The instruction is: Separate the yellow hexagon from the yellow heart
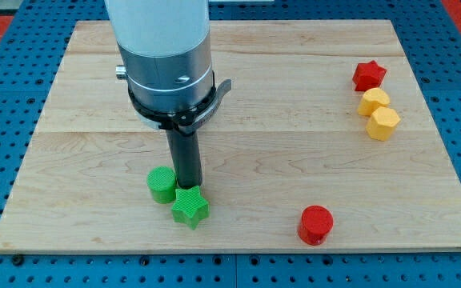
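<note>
The rod comes down near the view's bottom, left of the middle. The tip (189,186) sits right between the green round block (162,184) and the green star (190,206) — it looks like it touches both, or almost. There are no jaws here to spread or pinch, just a bare rod that pushes.

The two yellow blocks are far away, over at the view's right edge. The yellow heart (374,102) sits just above the yellow hexagon (383,123), and they touch or nearly touch. A red star (368,75) is right above the heart. A red round block (316,224) sits alone near the bottom, on the way there.

So the hexagon lies to the right of the tip and a bit up — well apart. I think the tip must cross the board (254,96) first. The job looks not yet started.
</note>
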`<state>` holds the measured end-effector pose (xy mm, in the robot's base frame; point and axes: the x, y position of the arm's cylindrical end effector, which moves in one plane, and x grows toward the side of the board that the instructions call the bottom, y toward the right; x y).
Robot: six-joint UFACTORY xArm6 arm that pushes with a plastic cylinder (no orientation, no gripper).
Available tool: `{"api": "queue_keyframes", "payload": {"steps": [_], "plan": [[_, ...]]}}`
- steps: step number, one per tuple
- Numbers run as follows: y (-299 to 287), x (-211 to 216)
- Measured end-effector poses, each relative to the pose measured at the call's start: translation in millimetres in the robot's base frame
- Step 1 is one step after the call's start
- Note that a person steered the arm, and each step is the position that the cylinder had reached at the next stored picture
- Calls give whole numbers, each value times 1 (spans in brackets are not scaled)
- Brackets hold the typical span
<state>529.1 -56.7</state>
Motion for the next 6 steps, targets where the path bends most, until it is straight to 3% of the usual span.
{"api": "queue_keyframes", "payload": {"steps": [1, 3, 6], "plan": [[55, -32], [291, -50], [271, -101]]}}
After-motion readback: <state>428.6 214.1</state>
